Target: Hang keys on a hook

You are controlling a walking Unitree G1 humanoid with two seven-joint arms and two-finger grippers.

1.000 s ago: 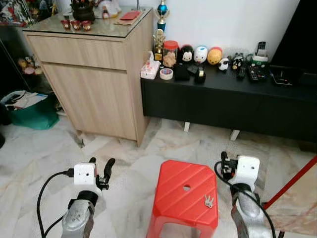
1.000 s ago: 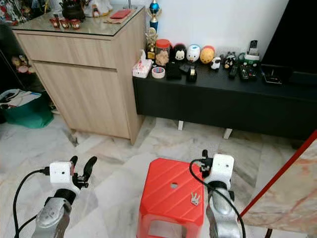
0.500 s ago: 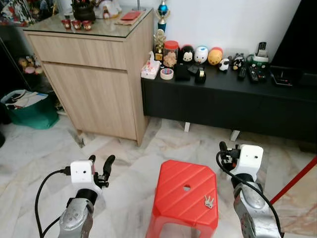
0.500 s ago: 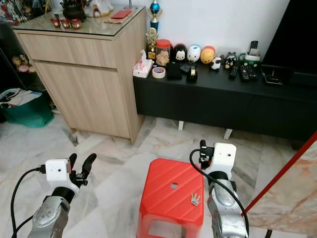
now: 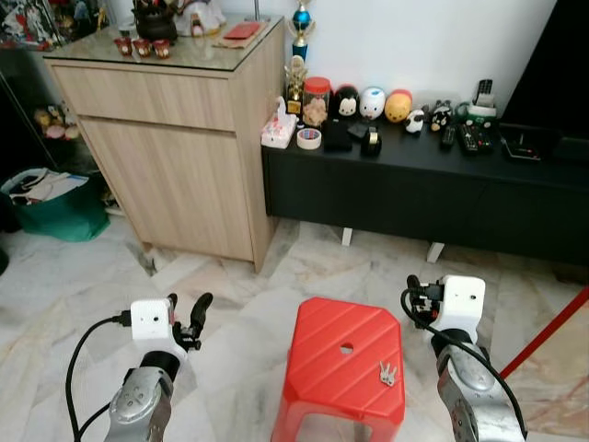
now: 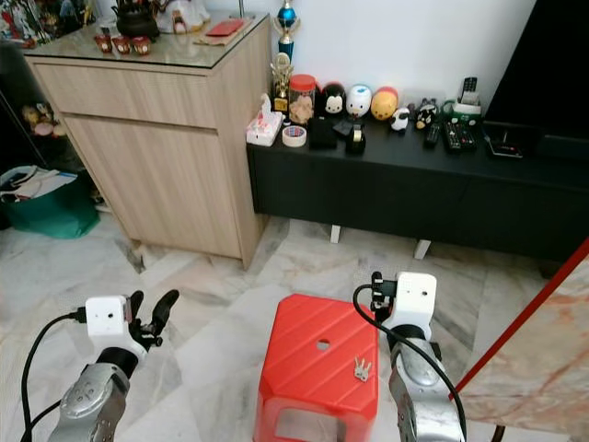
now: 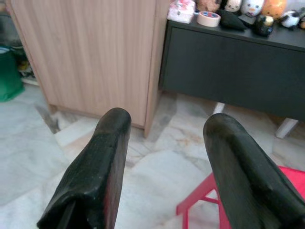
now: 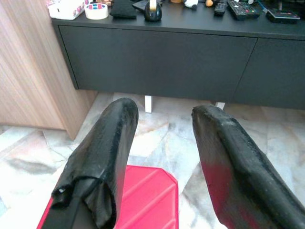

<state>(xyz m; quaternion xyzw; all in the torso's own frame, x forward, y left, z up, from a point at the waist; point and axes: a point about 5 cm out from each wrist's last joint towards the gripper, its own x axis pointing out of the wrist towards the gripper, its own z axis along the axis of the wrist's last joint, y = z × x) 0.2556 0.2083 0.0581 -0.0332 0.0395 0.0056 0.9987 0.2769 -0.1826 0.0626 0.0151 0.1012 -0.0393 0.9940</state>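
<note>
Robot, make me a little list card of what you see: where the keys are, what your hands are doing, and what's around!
keys: lying on the red stool, near its right edge
left gripper: open, holding nothing, over the floor left of the stool
right gripper: open, holding nothing, beside the stool's right side
behind: wooden cabinet, black TV bench with toys
hook: none seen

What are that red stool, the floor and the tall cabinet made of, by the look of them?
The red stool looks like moulded plastic: one uniform colour, ribbed top, slight sheen. The floor seems polished marble or marble-look tile, pale with veining and grout lines. The tall cabinet shows light wood grain, probably laminate or veneer, under a glossy, reflective top that may be glass.
</note>
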